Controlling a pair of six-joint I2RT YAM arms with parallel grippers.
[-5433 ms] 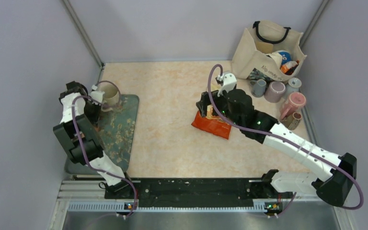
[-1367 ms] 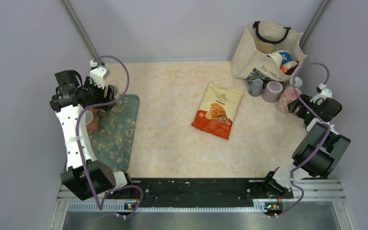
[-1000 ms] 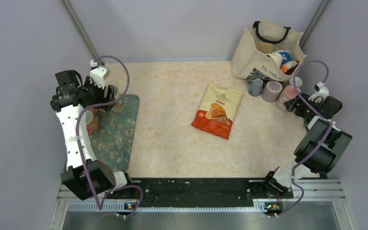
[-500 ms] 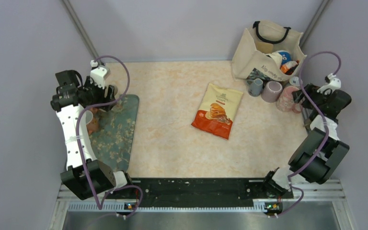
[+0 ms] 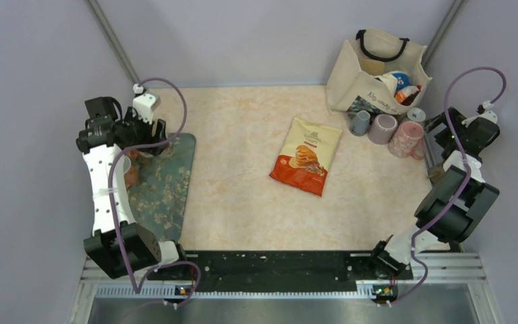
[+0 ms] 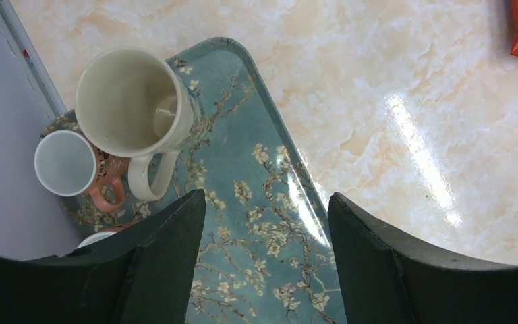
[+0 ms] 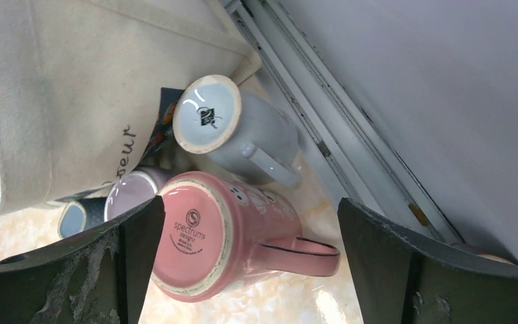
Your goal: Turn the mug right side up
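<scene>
Gaping wide, right claw [image 7: 246, 226] hangs empty near inverted pink mug [image 7: 199, 239].

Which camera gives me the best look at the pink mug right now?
Right wrist. The pink mug is large and close there, its stamped base facing the camera and its handle in clear view. The top external view shows that mug only small, among other mugs by the tote bag. The left wrist view does not show it.
</scene>
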